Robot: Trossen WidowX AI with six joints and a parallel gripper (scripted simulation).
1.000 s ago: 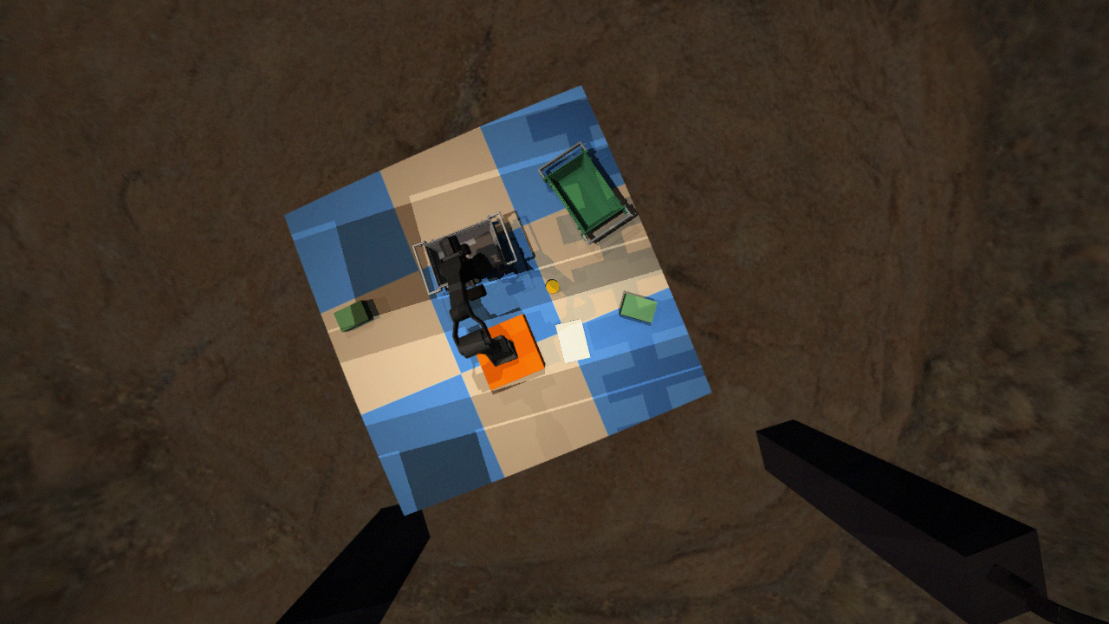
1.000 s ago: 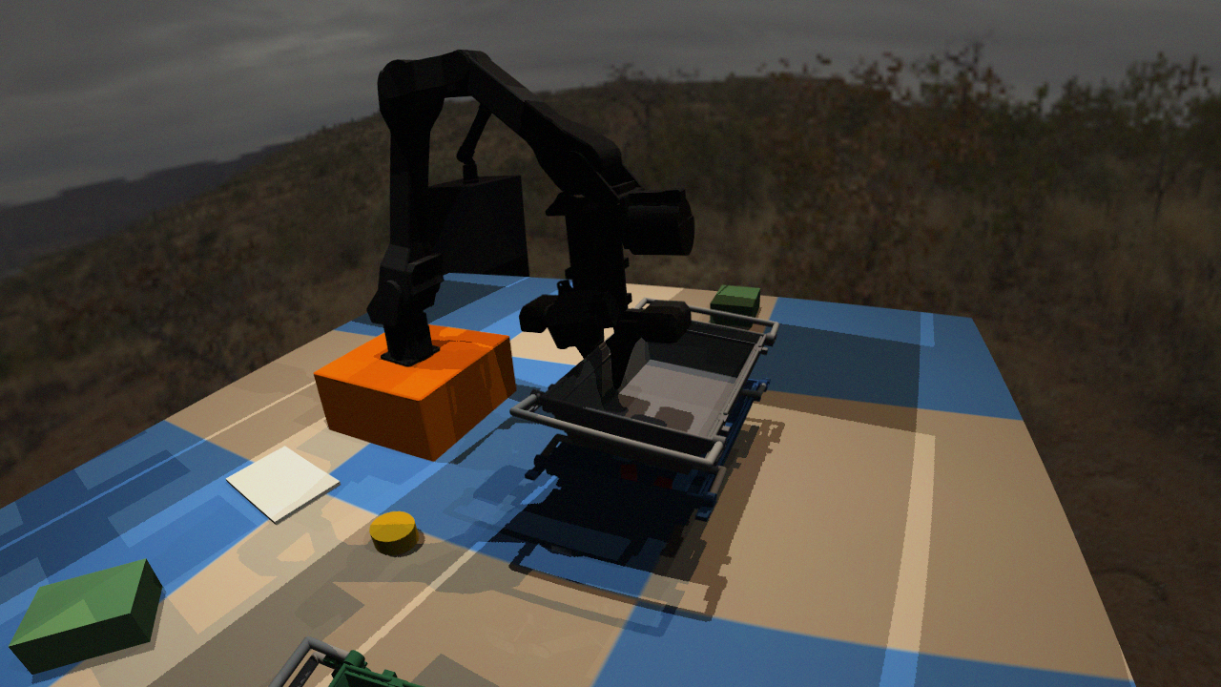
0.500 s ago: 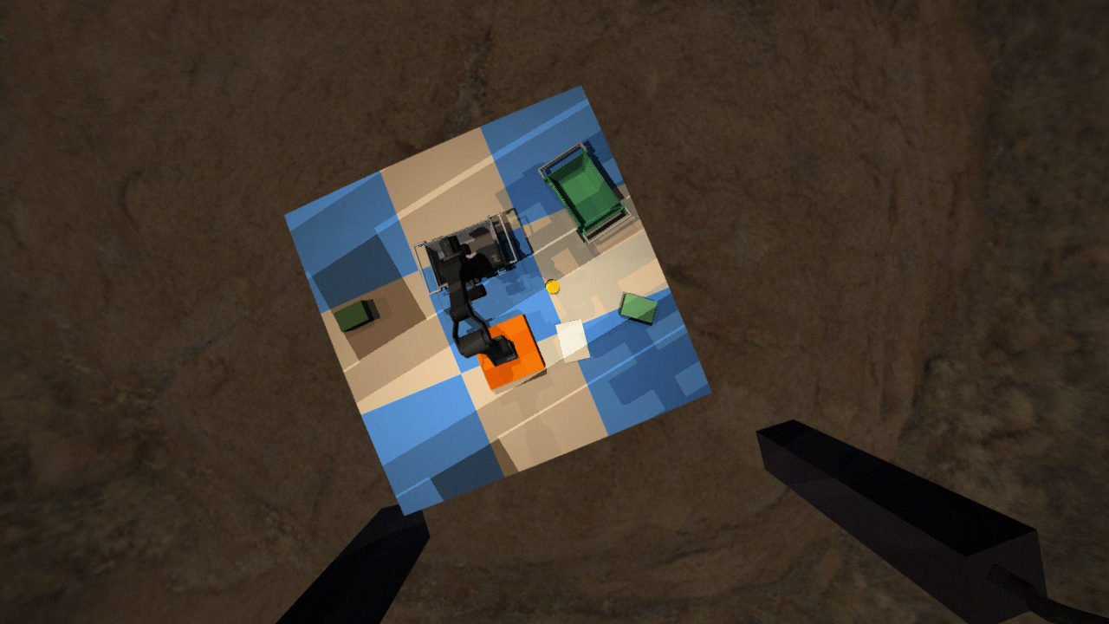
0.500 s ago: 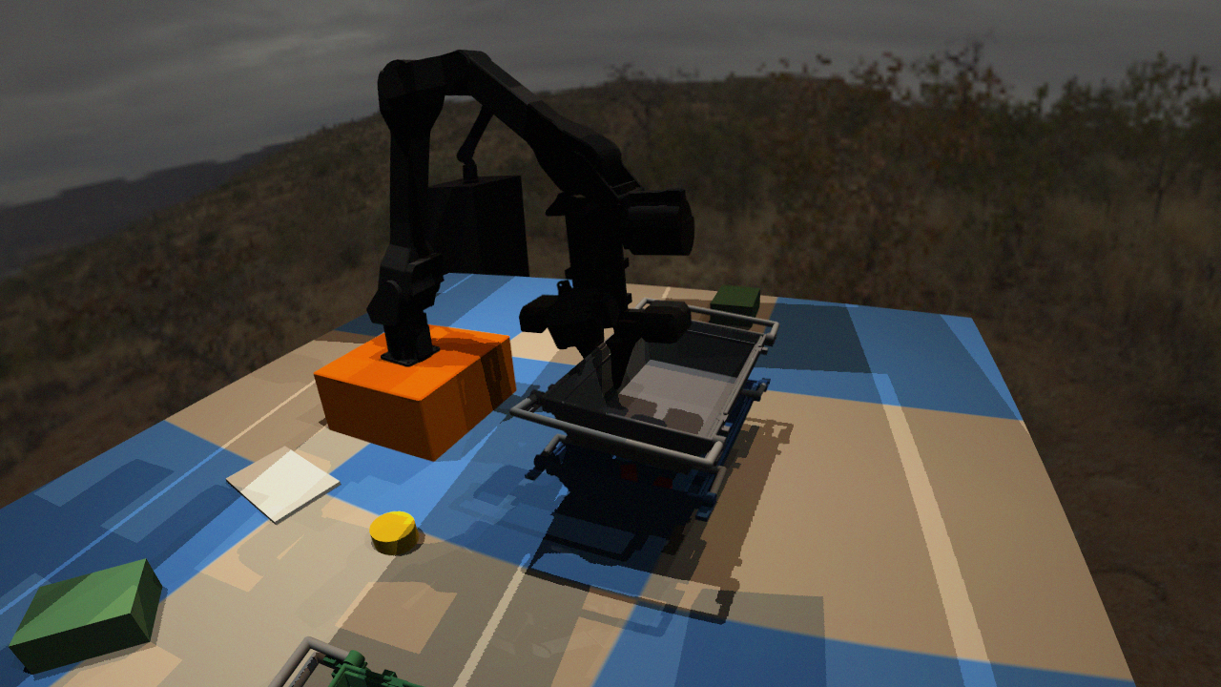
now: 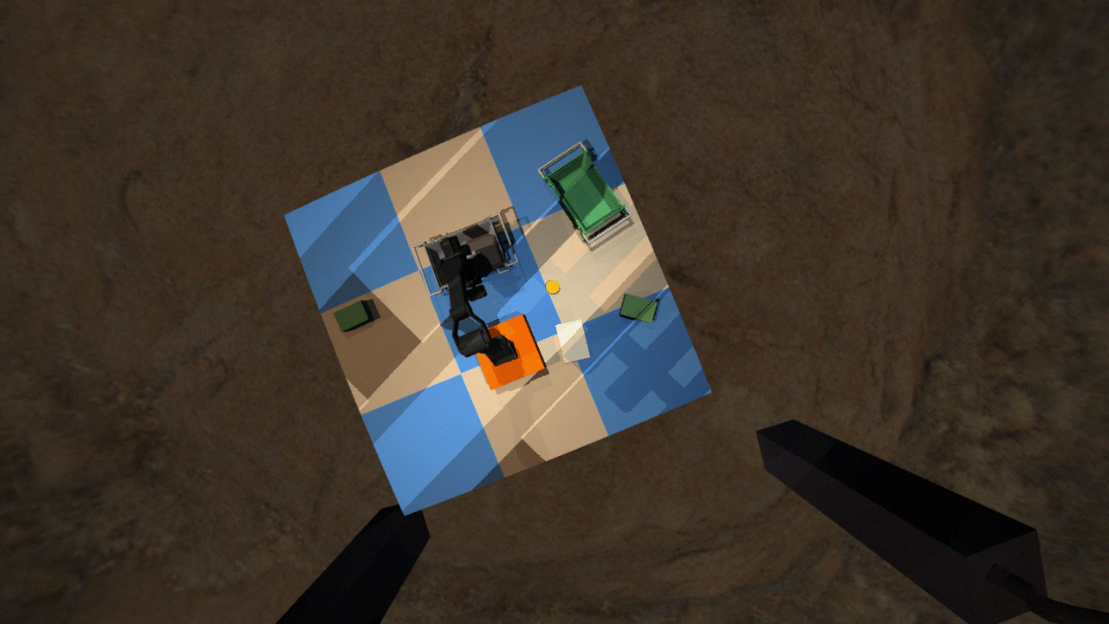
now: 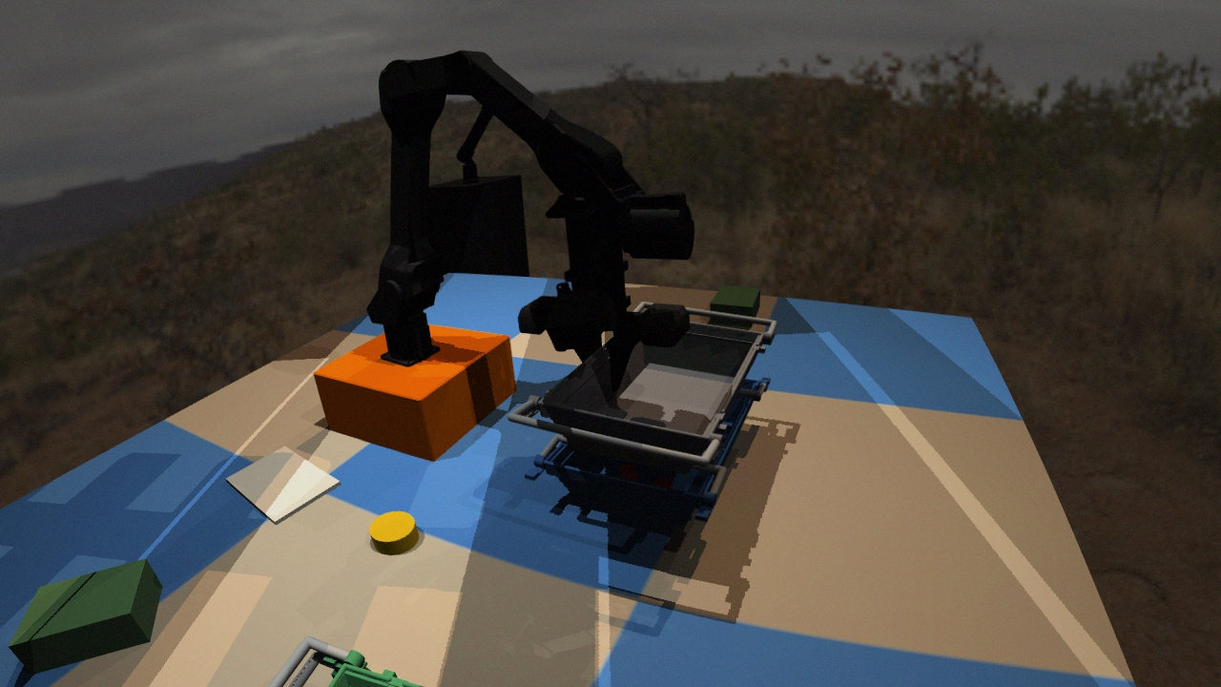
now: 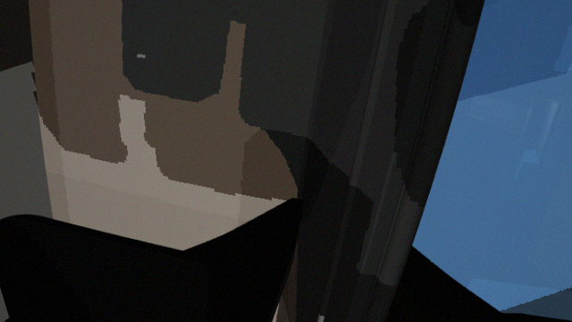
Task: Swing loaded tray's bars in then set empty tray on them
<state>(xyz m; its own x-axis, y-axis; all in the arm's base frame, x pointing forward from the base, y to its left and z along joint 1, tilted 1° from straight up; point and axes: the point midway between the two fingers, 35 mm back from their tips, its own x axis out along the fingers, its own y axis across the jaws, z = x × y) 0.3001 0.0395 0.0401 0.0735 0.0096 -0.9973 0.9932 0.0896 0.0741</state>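
The empty grey tray [image 5: 488, 244] [image 6: 683, 384] [image 7: 179, 210] lies about level above the loaded blue tray [image 6: 701, 499], not sunk deep into it. Red blocks [image 6: 630, 471] show dimly inside the blue tray. The grey tray's own near bar [image 6: 619, 440] and far bar [image 6: 708, 315] are swung outward. Part of a grey bar of the blue tray shows under the near end; its far bar is hidden. My gripper [image 6: 602, 367] [image 7: 328, 217] points down astride the grey tray's long side wall, one finger inside and one outside. The fingers stand slightly apart, loosened around the wall.
A green tray [image 5: 586, 193] with wire bars stands off to one side. An orange box [image 5: 535, 348] [image 6: 375, 418] bears the arm's base. A yellow disc [image 5: 552, 287] [image 6: 393, 531], a white plate [image 5: 572, 341] [image 6: 285, 482] and two green blocks [image 5: 353, 315] [image 5: 638, 307] lie around.
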